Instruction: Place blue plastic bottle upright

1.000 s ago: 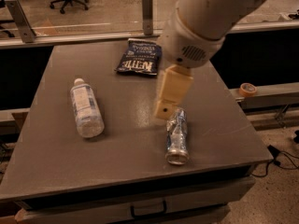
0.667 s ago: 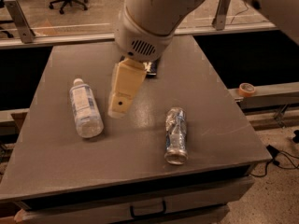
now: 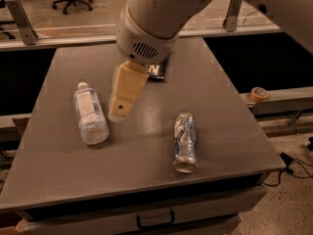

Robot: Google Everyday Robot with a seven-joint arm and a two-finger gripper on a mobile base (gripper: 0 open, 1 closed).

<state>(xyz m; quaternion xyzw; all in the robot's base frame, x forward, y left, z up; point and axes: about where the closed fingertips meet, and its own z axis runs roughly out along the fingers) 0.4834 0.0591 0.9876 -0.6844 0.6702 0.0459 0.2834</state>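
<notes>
Two bottles lie flat on the matte grey table [image 3: 225, 106] I am watching; the blue plastic bottle [image 3: 91, 115] is the larger, a smooth clear cylinder with a white cap [image 3: 83, 85] and a pale label [image 3: 88, 104] round its middle; it rests on its side on the table's left half, just beside the gripper's tip; the crumpled bottle [image 3: 185, 142] is shorter, dented and shiny silver-blue, lying right of centre near the front edge, well apart from the first; a dark chip bag [image 3: 157, 70] with white lettering shows only as a corner from under the arm [image 3: 151, 23], whose housing is rounded cream-white plastic with a small vent grille; the gripper [image 3: 118, 114] is a flat-sided tan block hanging tilted over the table between the two bottles, closer to the clear one, and I cannot tell whether it is open or closed; a tape roll [image 3: 258, 93] sits on the ledge to the right; against a second ago, the gripper has swung from above the crumpled bottle leftward to the clear one's side, and the arm now covers most of the chip bag, which then lay in full view; neither bottle has shifted; the blue plastic bottle's long axis runs nearly front to back, the cap pointing to the far edge and a little left, the base toward me
</notes>
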